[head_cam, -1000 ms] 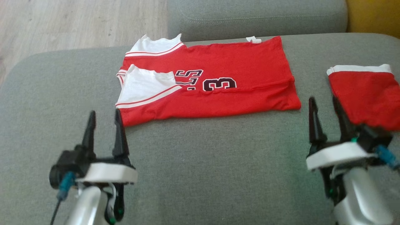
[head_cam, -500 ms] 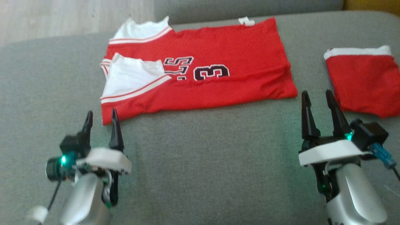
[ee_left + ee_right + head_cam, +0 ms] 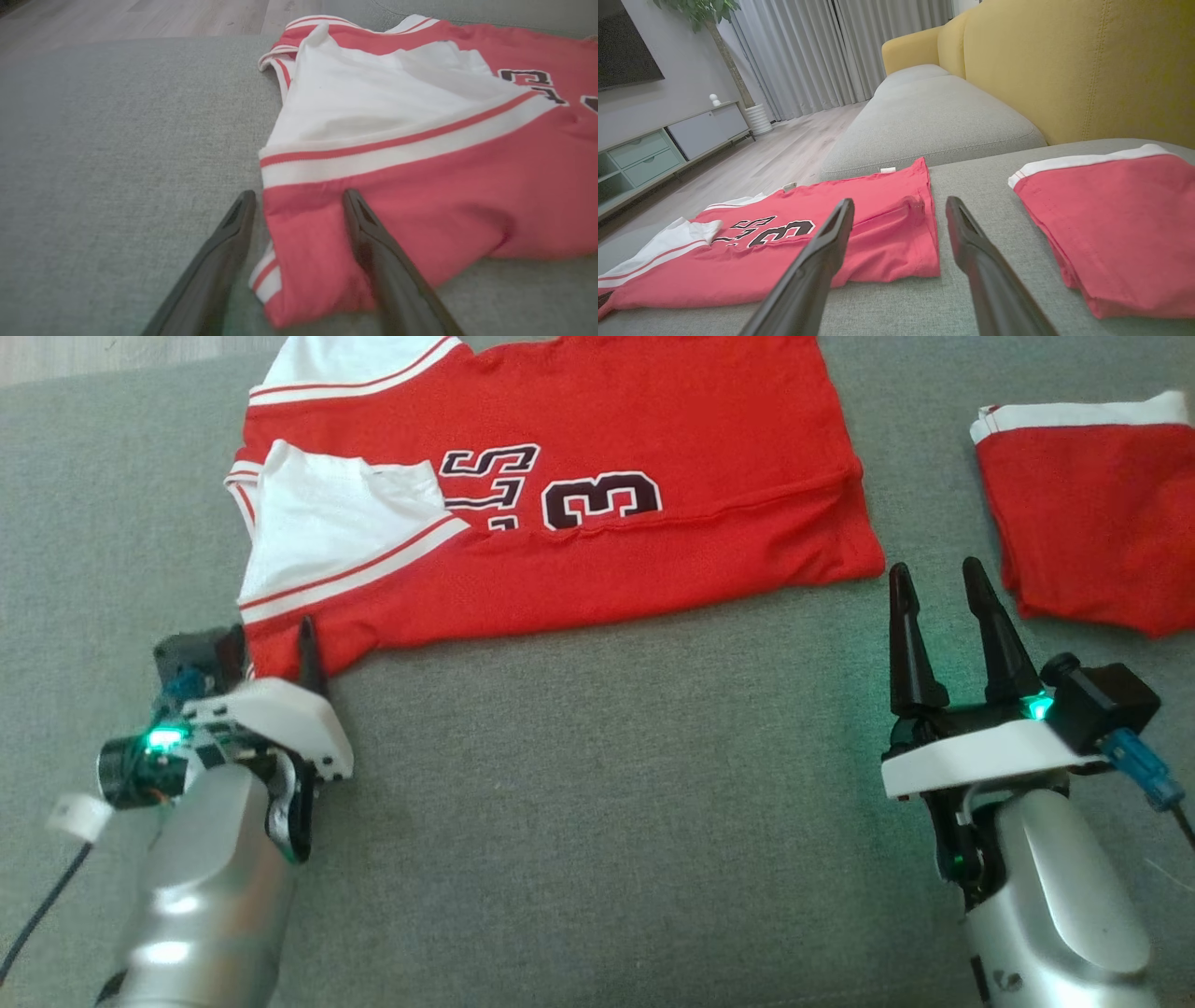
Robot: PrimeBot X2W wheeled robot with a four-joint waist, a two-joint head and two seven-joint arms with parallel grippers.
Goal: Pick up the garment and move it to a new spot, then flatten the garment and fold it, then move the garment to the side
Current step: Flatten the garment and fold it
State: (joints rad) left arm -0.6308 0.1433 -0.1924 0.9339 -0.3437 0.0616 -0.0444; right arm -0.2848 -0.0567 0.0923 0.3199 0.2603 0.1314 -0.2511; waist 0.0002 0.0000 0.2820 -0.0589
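The garment is a red jersey with white sleeves and dark numbers, folded lengthwise and lying flat on the grey sofa cushion. My left gripper is at its near-left corner. In the left wrist view the open left gripper straddles that corner of the garment, one finger on the cushion and the other over the red cloth. My right gripper stands open just right of the garment's near-right corner. In the right wrist view the right gripper points past the garment's hem edge with nothing between its fingers.
A second folded red piece with a white band lies on the cushion right of my right gripper. A yellow backrest rises behind it, and another grey cushion lies beyond. Wooden floor lies past the cushion's left edge.
The head camera has tilted down, shifting the whole picture upward. My left gripper has moved down onto the garment's near-left corner. The right gripper stays beside the near-right corner.
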